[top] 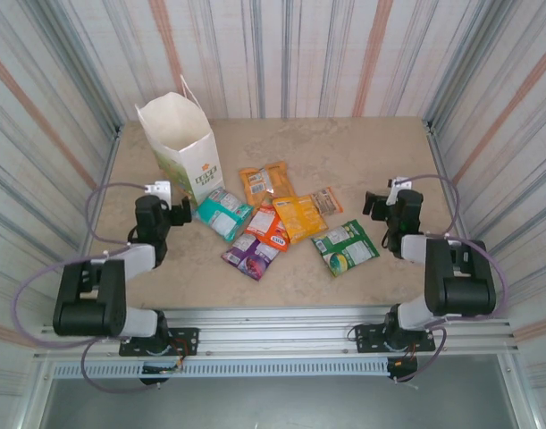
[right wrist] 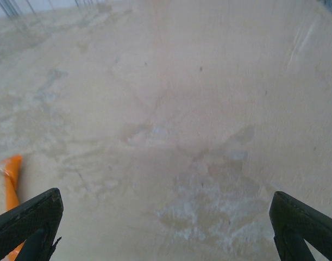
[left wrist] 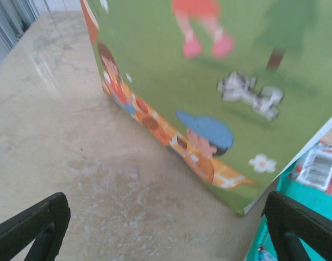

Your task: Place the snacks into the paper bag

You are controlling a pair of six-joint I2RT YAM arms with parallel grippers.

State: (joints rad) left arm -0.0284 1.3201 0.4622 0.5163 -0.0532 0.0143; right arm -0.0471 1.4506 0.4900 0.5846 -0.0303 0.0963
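The white paper bag (top: pixel 179 147) stands upright and open at the back left; up close its side is a green and orange print (left wrist: pixel 209 81). The snacks lie flat mid-table: an orange packet (top: pixel 265 181), a teal one (top: pixel 223 214), a red-orange one (top: pixel 268 225), a second orange one (top: pixel 299 217), a purple one (top: pixel 251 253), a green one (top: pixel 346 248) and a slim brown bar (top: pixel 326 199). My left gripper (left wrist: pixel 166 228) is open over bare table just in front of the bag, with the teal packet (left wrist: pixel 301 206) by its right finger. My right gripper (right wrist: pixel 166 228) is open and empty over bare table, right of the snacks.
Striped walls enclose the beige table (top: pixel 344 143) on three sides. Bare surface lies behind the snacks and along the right side. An orange packet edge (right wrist: pixel 11 185) shows beside the right gripper's left finger. A metal rail (top: pixel 281 317) runs along the near edge.
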